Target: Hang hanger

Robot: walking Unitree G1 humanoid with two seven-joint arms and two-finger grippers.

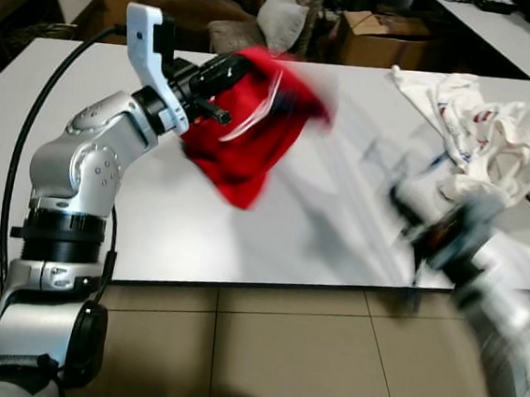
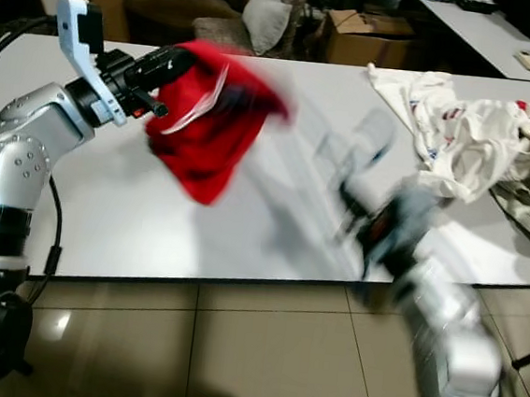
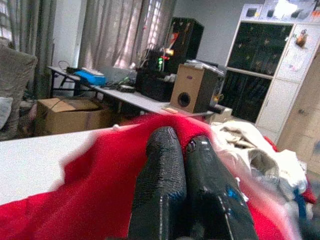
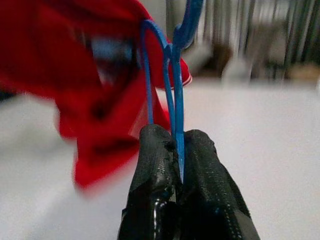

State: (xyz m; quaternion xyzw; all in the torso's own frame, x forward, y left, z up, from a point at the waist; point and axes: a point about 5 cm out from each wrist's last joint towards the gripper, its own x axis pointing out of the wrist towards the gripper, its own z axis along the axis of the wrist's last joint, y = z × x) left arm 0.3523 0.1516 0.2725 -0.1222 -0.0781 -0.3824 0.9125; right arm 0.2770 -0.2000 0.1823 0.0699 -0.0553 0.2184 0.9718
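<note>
Head views: the right arm is smeared by motion blur, so the right hand [image 1: 410, 233] appears only as a dark streak above the front edge of the white worktop [image 1: 242, 243]; its fingers cannot be resolved there. The faint bluish streaks between it and the red garment [image 1: 253, 132] are too blurred to identify. In the right wrist view the two black fingers [image 4: 155, 170] are pressed together on a thin blue hanger [image 4: 172, 75], whose wire rises from the fingertips toward the red cloth; the hanger's upper part is cut off by the frame edge, and how far it sits inside the garment cannot be told.

The left hand [image 1: 221, 86] is raised above the worktop at the garment's upper left edge. In the left wrist view its fingers [image 3: 162, 170] lie side by side with no gap, red cloth bunched around their tips; the actual pinch point is hidden beneath the fingers. The garment hangs from this grip, its lower corner near or just touching the worktop; contact cannot be confirmed.

Surroundings: a heap of white clothes [image 1: 487, 135] lies on the far right of the worktop, well apart from the red garment. Beyond the worktop stand a cardboard box [image 1: 383, 41], a sofa with cushions [image 1: 283, 13] and a second table [image 1: 515, 35]. Tiled floor [image 1: 278, 350] lies below the front edge.
</note>
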